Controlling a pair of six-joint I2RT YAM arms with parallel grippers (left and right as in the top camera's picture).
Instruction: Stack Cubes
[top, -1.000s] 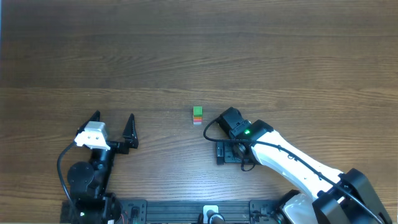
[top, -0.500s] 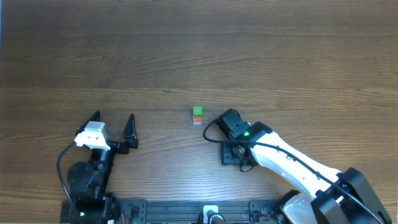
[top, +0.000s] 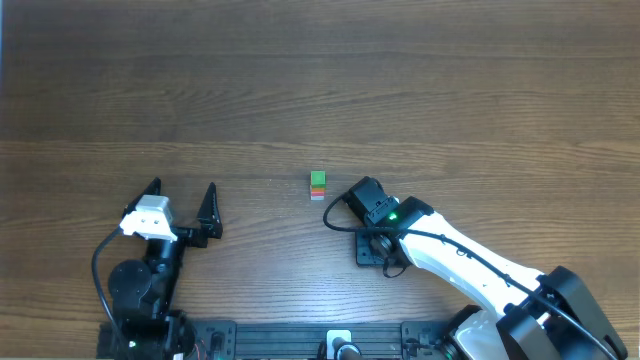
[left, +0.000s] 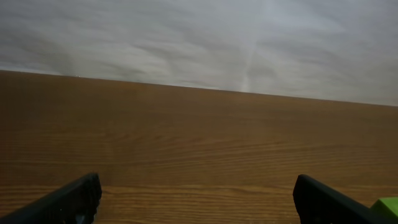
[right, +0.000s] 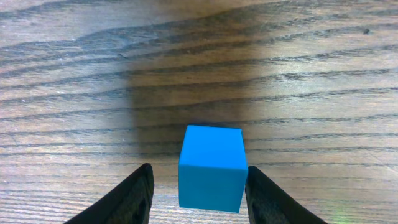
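I'm straddling the blue cube (right: 211, 167) with the right gripper (right: 198, 177), jaws apart; it's looking light, rigid, slick, so I'm aiming to pinch its flat opposite sides.

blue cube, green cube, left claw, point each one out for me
blue cube (right: 211, 169): right wrist view, centre of the cube.
green cube (top: 318, 179): top view, its top face.
left claw (top: 183, 187): top view, midway between its fingertips.

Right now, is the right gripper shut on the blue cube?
Open. In the right wrist view the right gripper straddles the blue cube, with bare table showing between one finger and the cube.
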